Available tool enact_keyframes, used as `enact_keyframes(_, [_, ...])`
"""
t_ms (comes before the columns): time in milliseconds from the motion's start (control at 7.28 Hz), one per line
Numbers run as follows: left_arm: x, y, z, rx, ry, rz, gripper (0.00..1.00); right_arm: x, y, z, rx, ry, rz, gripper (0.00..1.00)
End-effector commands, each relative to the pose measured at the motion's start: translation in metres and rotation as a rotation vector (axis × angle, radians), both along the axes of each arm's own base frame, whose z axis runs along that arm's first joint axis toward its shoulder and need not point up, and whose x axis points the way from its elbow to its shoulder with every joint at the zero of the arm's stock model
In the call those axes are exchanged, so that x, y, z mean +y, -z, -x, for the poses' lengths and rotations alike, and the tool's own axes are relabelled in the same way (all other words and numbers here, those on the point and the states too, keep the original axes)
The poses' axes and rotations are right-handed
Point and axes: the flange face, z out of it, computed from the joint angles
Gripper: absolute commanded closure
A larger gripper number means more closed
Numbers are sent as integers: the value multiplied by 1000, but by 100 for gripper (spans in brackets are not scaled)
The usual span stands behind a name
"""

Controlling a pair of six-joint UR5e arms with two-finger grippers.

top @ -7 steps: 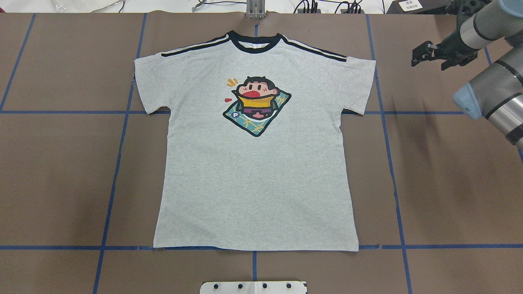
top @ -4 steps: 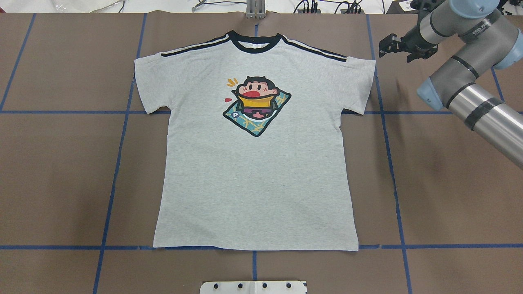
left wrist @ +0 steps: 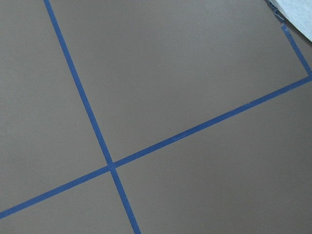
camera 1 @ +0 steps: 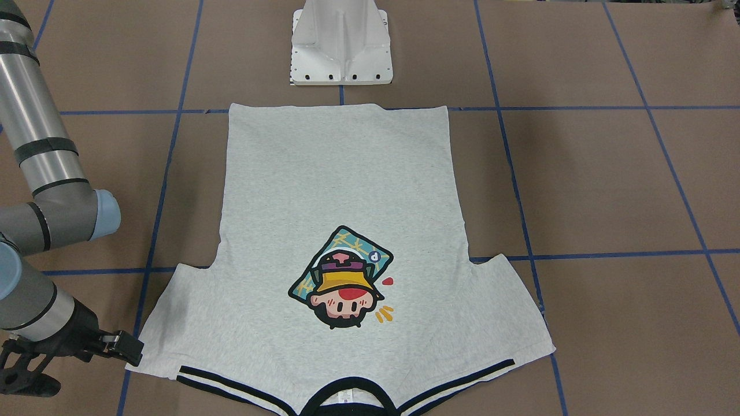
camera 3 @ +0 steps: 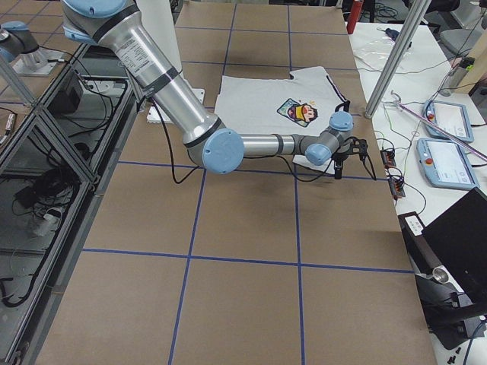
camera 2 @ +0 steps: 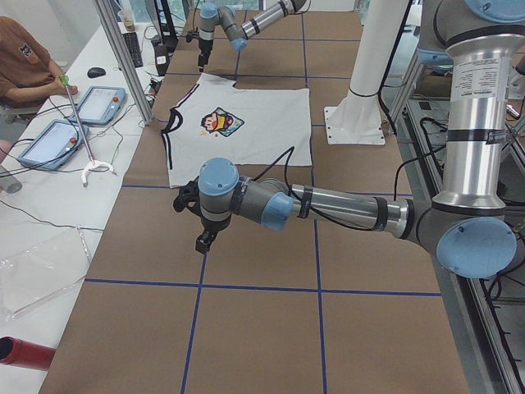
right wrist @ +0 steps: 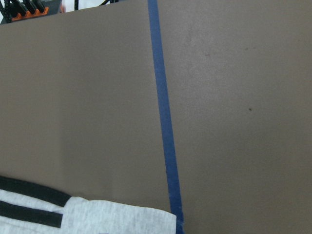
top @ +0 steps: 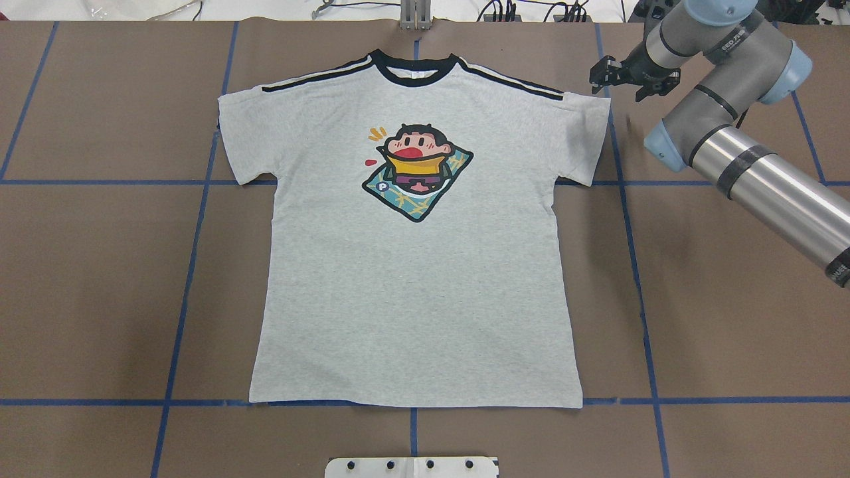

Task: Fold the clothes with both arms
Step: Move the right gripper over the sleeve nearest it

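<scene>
You have not started folding yet: the T-shirt [top: 412,279] lies spread flat and print-up in the middle of the bench [top: 730,299], with its collar [top: 415,66] at the far side, its hem [top: 412,398] near the robot's base, both sleeves out and no crease or fold anywhere. All that is in place so far is an approach. The right gripper [top: 619,81] hangs just beside the far right corner of the shirt, where the striped shoulder meets the right sleeve [top: 584,133]. It holds nothing, and its fingers look parted, with none of them on the cloth as far as you can judge. The left gripper [camera 2: 205,240] is well off to the left of the shirt, over bare bench near a crossing of blue tape [left wrist: 112,165]. Its wrist camera catches only a sliver of grey fabric in one corner, and you cannot tell how its fingers stand. By my reading, every fold is left to do: you need the left arm brought in to the opposite shoulder, both corners pinched, and then the folds themselves.
</scene>
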Motion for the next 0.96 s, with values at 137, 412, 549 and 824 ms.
enact_keyframes(137, [0, 0, 0, -1, 1, -1, 0, 0, -5, 19, 19, 14, 15, 13])
enact_keyframes(412, [0, 0, 0, -1, 1, -1, 0, -6, -7, 24, 41, 3, 20, 20])
enact_keyframes(549, [0, 1, 0, -1, 1, -2, 0, -6, -7, 24, 42, 2, 19, 34])
enact_keyframes(824, [0, 2, 0, -1, 1, -4, 0, -6, -7, 24, 42, 1, 20, 100])
